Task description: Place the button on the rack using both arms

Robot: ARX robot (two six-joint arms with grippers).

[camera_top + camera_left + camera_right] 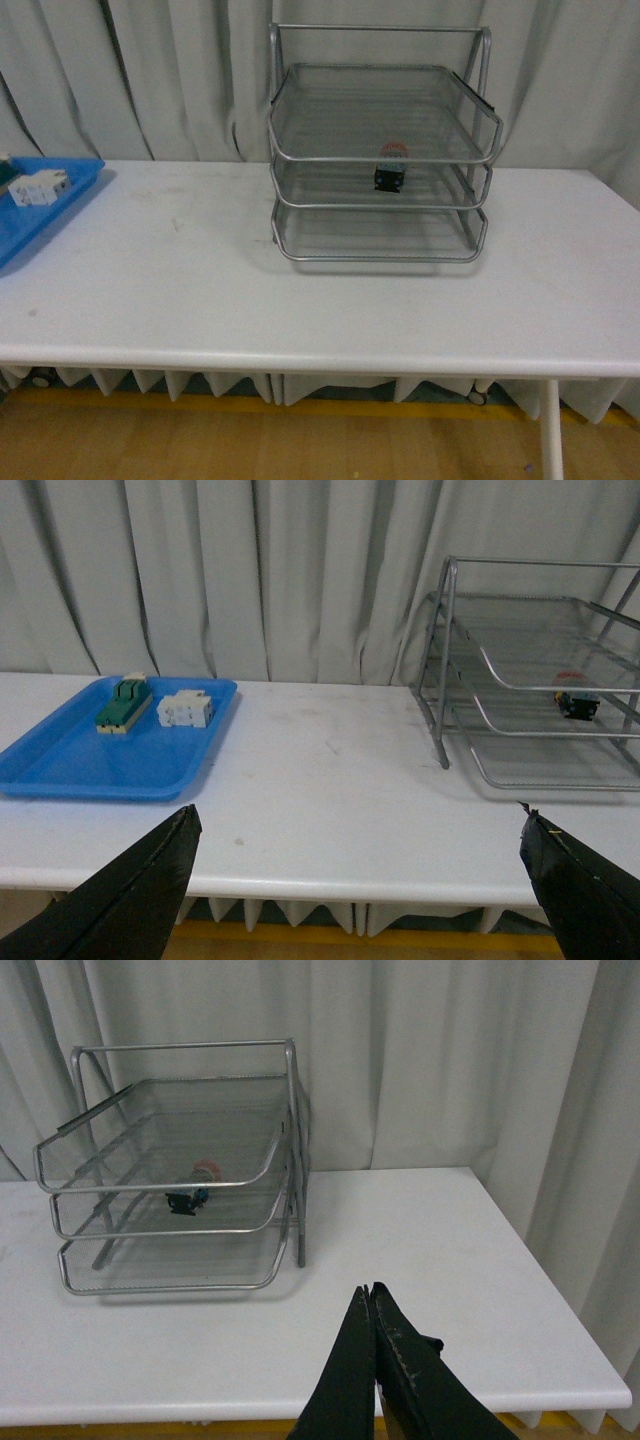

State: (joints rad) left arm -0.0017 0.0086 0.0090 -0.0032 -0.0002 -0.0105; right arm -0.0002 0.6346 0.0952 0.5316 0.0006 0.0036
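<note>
The button (391, 167), red-capped on a black-and-blue body, rests on the middle tier of the silver wire rack (380, 160) at the back of the white table. It also shows inside the rack in the left wrist view as button (578, 704) in rack (530, 670), and in the right wrist view as button (191, 1193) in rack (180, 1170). Neither arm appears in the front view. My left gripper (358, 825) hangs open and empty over the table's front edge. My right gripper (368, 1290) is shut with nothing in it, well clear of the rack.
A blue plastic tray (70, 770) lies at the table's left end, holding a green switch block (124, 704) and a white blocky component (186, 709). The same tray (30, 215) shows at the front view's left edge. Grey curtains hang behind the table.
</note>
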